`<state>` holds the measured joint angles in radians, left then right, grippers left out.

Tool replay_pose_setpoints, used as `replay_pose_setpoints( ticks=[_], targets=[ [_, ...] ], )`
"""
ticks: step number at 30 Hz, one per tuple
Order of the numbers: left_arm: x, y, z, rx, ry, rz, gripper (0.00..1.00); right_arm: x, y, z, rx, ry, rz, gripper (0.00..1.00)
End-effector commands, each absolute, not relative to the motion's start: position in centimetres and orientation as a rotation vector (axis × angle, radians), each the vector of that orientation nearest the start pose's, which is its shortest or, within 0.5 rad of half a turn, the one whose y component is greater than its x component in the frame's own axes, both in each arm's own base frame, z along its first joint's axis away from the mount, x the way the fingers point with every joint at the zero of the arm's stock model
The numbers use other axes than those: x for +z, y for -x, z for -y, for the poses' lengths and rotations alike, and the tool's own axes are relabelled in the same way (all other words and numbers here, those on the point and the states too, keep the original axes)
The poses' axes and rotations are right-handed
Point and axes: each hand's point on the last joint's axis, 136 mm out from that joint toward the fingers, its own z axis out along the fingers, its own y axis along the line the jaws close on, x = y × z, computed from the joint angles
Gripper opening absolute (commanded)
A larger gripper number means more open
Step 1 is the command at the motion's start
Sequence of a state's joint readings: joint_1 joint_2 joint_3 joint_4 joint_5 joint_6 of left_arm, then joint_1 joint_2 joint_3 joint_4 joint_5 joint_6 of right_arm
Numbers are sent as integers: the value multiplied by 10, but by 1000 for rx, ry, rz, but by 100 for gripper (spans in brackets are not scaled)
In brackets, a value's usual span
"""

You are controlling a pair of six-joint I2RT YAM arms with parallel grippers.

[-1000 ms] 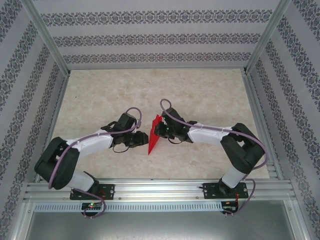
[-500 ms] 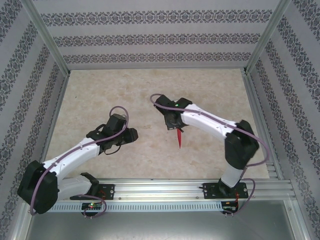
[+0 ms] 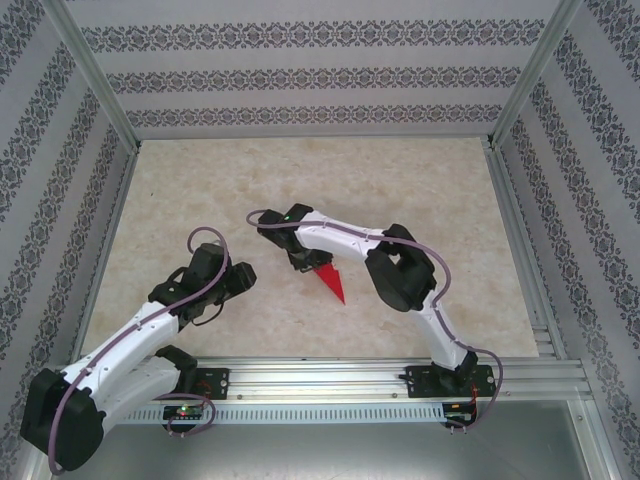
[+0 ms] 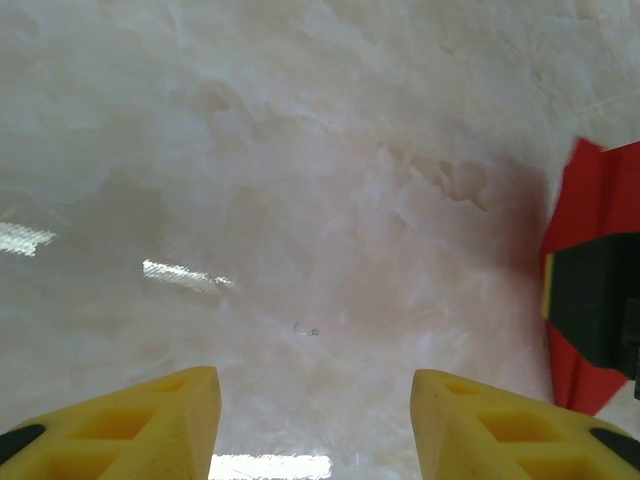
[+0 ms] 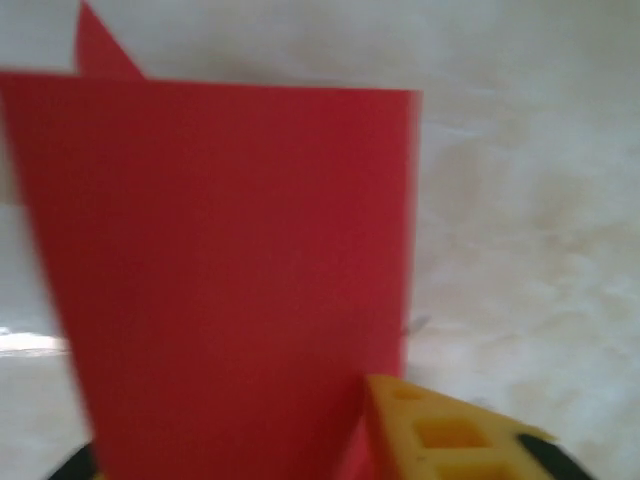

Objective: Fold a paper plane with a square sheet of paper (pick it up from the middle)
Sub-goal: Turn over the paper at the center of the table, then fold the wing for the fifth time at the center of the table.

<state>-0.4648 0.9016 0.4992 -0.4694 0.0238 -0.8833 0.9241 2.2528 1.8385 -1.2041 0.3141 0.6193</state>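
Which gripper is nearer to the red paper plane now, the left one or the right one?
Right. The right gripper is directly at the wide end of the paper plane. The left gripper stands apart, off to the plane's left in the top view.

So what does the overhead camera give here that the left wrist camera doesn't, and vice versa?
Overhead: the left arm and the right arm whole, the right one reaching to the middle of the table, plus the patterned walls.
Left wrist: the left gripper up close, its yellow fingers apart with bare table between them.
Both: the red paper plane, the right gripper at it, and the marble table.
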Motion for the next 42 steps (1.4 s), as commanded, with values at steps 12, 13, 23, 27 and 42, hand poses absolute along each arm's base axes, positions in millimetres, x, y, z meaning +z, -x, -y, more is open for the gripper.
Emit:
replay_pose_setpoints(
  ticks=[12, 13, 23, 27, 42],
  targets=[
    [99, -237, 121, -629, 527, -2485, 57, 102, -278, -343, 453, 248, -2787, 61],
    [101, -238, 124, -645, 507, -2483, 58, 107, -280, -336, 486, 213, -2756, 61],
    [96, -242, 151, -794, 428, -2527, 64, 117, -271, -284, 881, -15, -2591, 56],
    [96, -245, 165, -868, 391, -2547, 65, 123, -266, -282, 941, 8, -2543, 39],
    [97, -250, 175, -926, 388, -2554, 67, 143, -271, -291, 948, 179, -2353, 21]
  ],
)
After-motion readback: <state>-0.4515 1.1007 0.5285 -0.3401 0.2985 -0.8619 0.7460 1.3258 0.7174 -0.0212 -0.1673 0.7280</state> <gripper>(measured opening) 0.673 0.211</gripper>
